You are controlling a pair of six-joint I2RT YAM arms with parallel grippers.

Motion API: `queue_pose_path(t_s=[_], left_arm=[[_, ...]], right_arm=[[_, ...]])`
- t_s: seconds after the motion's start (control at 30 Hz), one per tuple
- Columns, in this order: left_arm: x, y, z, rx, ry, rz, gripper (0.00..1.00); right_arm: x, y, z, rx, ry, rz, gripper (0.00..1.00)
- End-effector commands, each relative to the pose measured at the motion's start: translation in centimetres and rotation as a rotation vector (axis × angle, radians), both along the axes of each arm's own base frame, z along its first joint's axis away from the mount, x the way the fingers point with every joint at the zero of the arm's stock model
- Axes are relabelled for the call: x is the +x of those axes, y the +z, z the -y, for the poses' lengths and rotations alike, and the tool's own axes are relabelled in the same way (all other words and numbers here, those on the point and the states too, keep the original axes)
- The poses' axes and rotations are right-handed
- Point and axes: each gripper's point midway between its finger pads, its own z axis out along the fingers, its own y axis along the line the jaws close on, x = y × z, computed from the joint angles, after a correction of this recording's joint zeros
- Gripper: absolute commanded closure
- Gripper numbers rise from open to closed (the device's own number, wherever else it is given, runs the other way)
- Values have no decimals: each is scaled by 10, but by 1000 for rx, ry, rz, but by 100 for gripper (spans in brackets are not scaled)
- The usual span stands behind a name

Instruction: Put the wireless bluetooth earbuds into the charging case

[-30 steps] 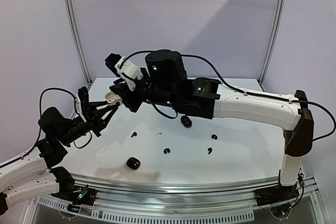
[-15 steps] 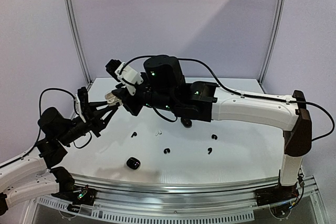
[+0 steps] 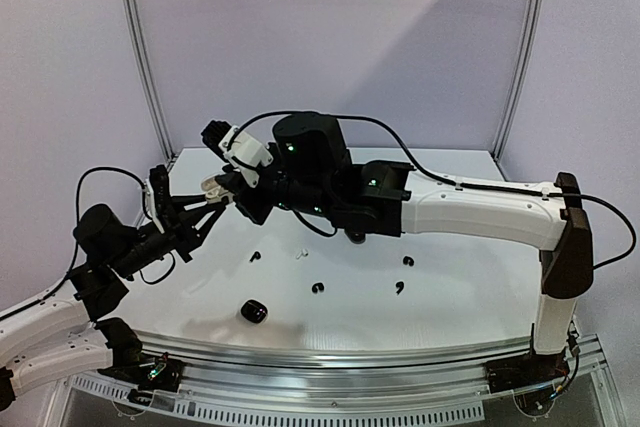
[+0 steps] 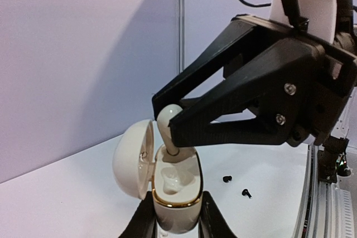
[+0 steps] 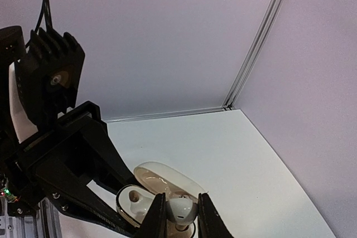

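My left gripper (image 3: 207,209) is shut on a cream charging case (image 4: 177,193) with a gold rim, held upright above the table's back left with its lid (image 4: 133,159) open. The near slot is bare. My right gripper (image 5: 181,214) is shut on a white earbud (image 5: 182,210). The earbud (image 4: 167,122) stands with its stem tip in the case's far slot. In the top view a second white earbud (image 3: 300,253) and several black earbuds (image 3: 318,289) lie on the table.
A black closed case (image 3: 254,311) lies near the front edge. Another black case (image 3: 353,236) shows partly under the right arm. Two black earbuds (image 4: 226,179) show past the held case in the left wrist view. The back wall is close behind.
My right gripper has moved a little down with the white earbud, onto the open case. The left arm has held the case still.
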Motion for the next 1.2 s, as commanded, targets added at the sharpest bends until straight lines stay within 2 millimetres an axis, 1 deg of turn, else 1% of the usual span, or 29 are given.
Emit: queue_pose_path(t_s=[0.0, 0.07, 0.17, 0.3, 0.43, 0.63, 0.83, 1.17], left_arm=[[-8, 27, 2, -37, -27, 63, 100], [-8, 27, 2, -38, -24, 66, 100], [-7, 28, 2, -43, -20, 68, 100], [-5, 31, 0, -45, -5, 88, 100], [-6, 34, 1, -50, -11, 102, 100], [-5, 36, 0, -54, 0, 111, 100], [-5, 35, 0, -53, -5, 109, 100], [-5, 36, -1, -55, 4, 110, 100]], right_arm=[[-1, -21, 1, -70, -8, 7, 100], [-1, -25, 0, -85, -2, 10, 100], [-2, -30, -1, -101, 7, 8, 96], [-2, -38, -2, -119, 4, -3, 94], [-1, -38, -4, -116, 4, -8, 94], [1, -44, -2, -142, -10, 0, 91], [2, -39, -4, -133, -6, 12, 89], [5, -46, -7, -151, -14, 18, 87]])
